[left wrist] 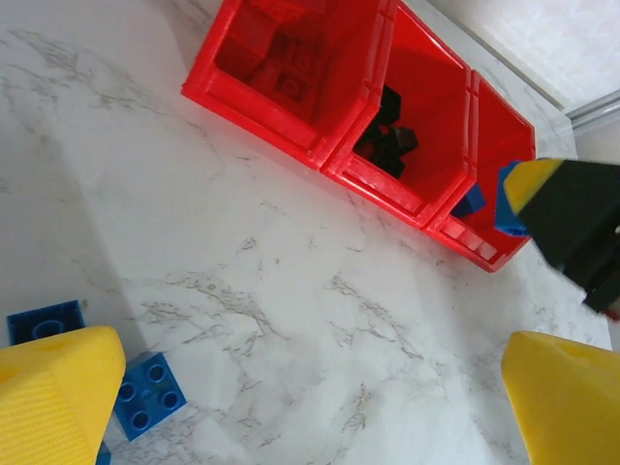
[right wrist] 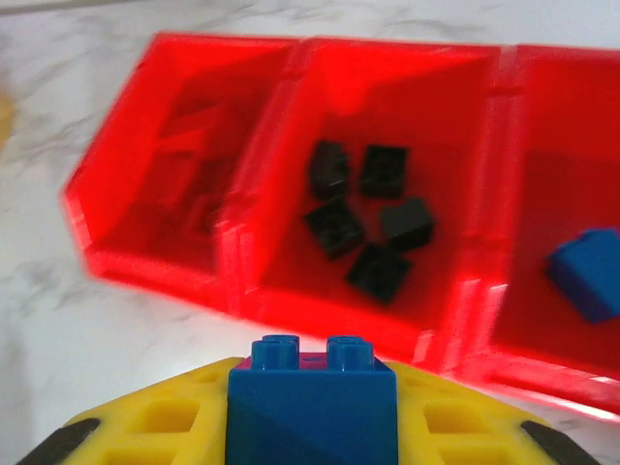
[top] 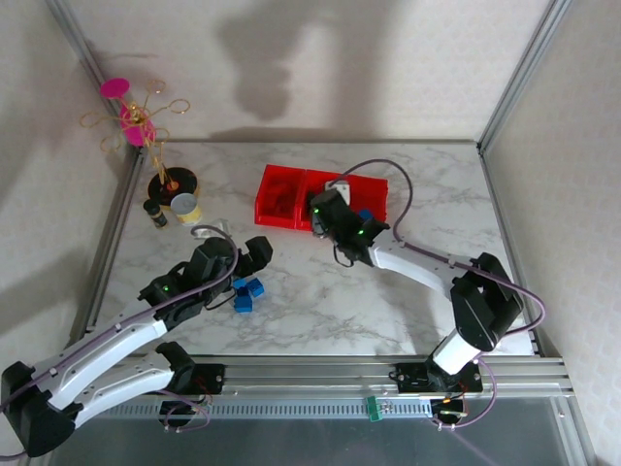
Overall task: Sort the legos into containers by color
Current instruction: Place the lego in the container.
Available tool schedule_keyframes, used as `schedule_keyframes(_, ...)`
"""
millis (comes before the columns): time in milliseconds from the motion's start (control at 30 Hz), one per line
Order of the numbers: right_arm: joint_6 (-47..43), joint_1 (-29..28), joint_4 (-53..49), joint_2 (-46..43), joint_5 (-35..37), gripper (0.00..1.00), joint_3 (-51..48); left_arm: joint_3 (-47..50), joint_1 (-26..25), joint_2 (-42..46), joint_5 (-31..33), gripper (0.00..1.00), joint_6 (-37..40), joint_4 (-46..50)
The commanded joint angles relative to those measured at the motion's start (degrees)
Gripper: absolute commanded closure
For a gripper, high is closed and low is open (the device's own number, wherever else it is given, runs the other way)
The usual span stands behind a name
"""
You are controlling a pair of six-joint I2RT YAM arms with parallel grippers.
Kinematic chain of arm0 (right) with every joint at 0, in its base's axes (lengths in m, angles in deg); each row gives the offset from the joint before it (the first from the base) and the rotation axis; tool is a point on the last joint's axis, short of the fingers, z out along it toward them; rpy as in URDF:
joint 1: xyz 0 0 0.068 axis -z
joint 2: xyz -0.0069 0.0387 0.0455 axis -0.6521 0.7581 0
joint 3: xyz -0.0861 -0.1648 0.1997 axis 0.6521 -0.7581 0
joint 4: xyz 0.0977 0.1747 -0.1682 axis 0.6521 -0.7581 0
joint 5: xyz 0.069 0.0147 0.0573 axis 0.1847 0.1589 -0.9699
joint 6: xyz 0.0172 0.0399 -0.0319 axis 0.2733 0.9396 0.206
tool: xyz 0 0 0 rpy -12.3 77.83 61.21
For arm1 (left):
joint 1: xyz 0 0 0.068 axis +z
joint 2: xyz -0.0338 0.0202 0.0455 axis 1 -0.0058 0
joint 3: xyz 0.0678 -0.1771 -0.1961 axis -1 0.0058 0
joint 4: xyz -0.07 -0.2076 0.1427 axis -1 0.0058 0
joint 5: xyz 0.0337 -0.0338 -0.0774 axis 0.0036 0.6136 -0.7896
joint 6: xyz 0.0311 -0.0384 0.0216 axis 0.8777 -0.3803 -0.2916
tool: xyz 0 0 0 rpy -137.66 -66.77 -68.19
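A white marble table (top: pixel 320 301) has two robot arms reaching out from its near edge; at the far centre sit three red bins (top: pixel 279 202) joined in a row. The left bin holds red bricks (right wrist: pixel 199 189), hard to make out against the red plastic; the middle bin holds five black bricks (right wrist: pixel 368 223); the right bin holds a lone blue brick (right wrist: pixel 589 273). The right gripper (right wrist: pixel 312 421) hangs at the near side of the bins, at the middle one; its yellow jaws are pinching a two-stud blue brick (right wrist: pixel 312 392), studs up. The left gripper (left wrist: pixel 310 407) hovers over the near left part of the table, well apart from the bins; its jaws are spread wide with nothing between them. Loose blue bricks (left wrist: pixel 147 392) lie on the marble just beside one of its fingers (left wrist: pixel 53 392). Near the far left edge stand a few small jars (top: pixel 182 206) and a gold wire stand (top: pixel 136 121) with pink pieces.
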Motion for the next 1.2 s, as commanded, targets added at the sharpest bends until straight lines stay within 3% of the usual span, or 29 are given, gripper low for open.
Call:
schedule_keyframes(0,-0.5,4.5,-1.7,-0.8,2.8,0.79,-1.2,-2.1,-0.8,-1.7,-2.3,0.0,1.0,-3.6)
schedule_keyframes(233,-2.8,13.5,1.7,4.4,1.9,0.78,0.5,-3.6,-1.6,-7.4,-3.9,0.0,2.0,-6.4)
schedule_keyframes(533,-5.8,19.4,3.6,15.7,0.9,0.75,8.4,-5.8,-1.7,-12.0,-4.5,0.0,3.4,-7.5)
schedule_keyframes(833,-7.9,19.7,2.4,18.9,0.3,0.49,12.9,-6.3,-1.8,-12.6,-3.9,0.0,4.0,-7.0)
schedule_keyframes(1167,-7.7,15.4,1.7,8.8,-1.0,0.39,7.1,-6.3,-1.7,-10.1,-2.3,0.0,4.4,-5.4)
